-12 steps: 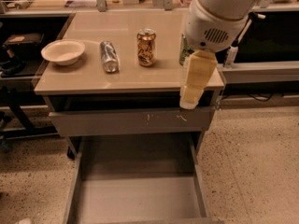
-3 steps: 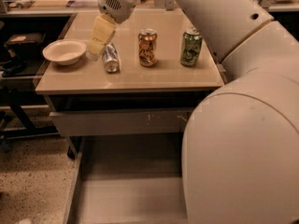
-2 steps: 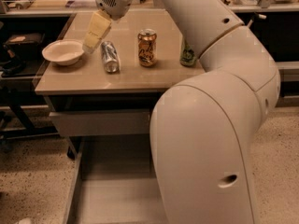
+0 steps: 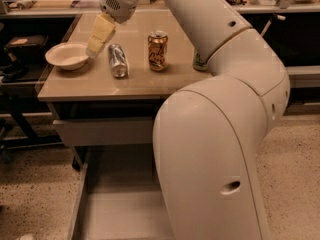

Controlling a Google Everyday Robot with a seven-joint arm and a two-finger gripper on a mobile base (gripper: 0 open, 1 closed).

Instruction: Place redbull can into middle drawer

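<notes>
Gripper (image 4: 95,46) hangs between white bowl (image 4: 67,56), just left, and lying redbull can (image 4: 118,60), just right; open tabletop (image 4: 125,86) toward the near edge.

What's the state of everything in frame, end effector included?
Silver can: lying on its side on the table.
Gold can: upright on the table.
Green can: mostly hidden behind the arm; looks upright.
Bowl: upright, left of the silver can.
Top drawer: shut.
Middle drawer: pulled open, silver can not in it.
End effector: above the table, between bowl and silver can.
</notes>
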